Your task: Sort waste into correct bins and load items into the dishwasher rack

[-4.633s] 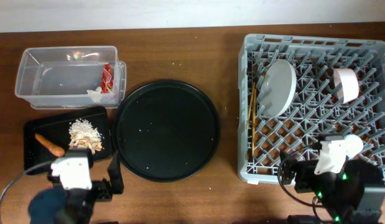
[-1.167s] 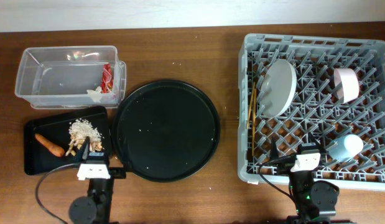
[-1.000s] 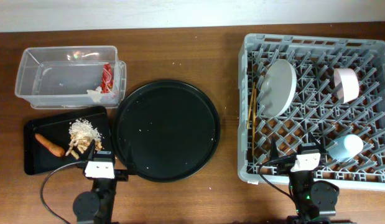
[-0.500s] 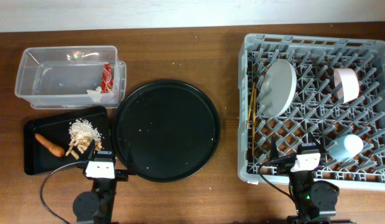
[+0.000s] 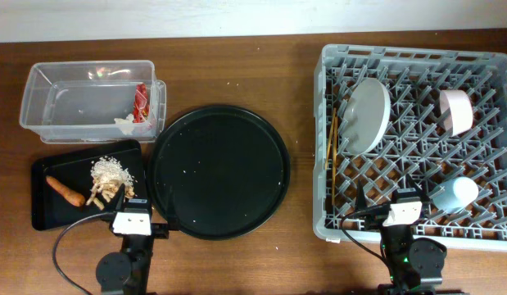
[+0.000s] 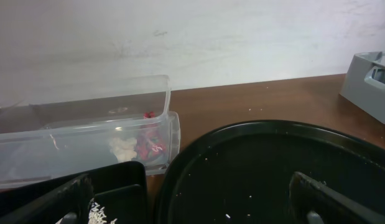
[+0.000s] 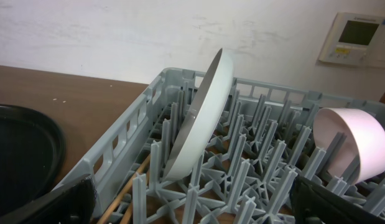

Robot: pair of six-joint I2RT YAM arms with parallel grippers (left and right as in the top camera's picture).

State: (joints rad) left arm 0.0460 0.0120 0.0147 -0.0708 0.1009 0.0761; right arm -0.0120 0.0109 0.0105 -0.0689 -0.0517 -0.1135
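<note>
Both jaws pulled back to the surface's (image 5: 237, 65) near edge; small light blue cup (image 5: 455, 195) now sits in large grey pegged plastic rack (image 5: 417, 52), just right of the right jaws. They gape wide, empty. Right jaws nearer; nothing apparently left to load.

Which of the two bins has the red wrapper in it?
The clear plastic box, wrapper at its right end; the shallow black tray holds a carrot and food scraps.

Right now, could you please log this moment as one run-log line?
rack: plate, bowl, cup, chopsticks | clear box: wrapper, paper | rectangular tray: carrot, scraps | left gripper: open | right gripper: open
</note>
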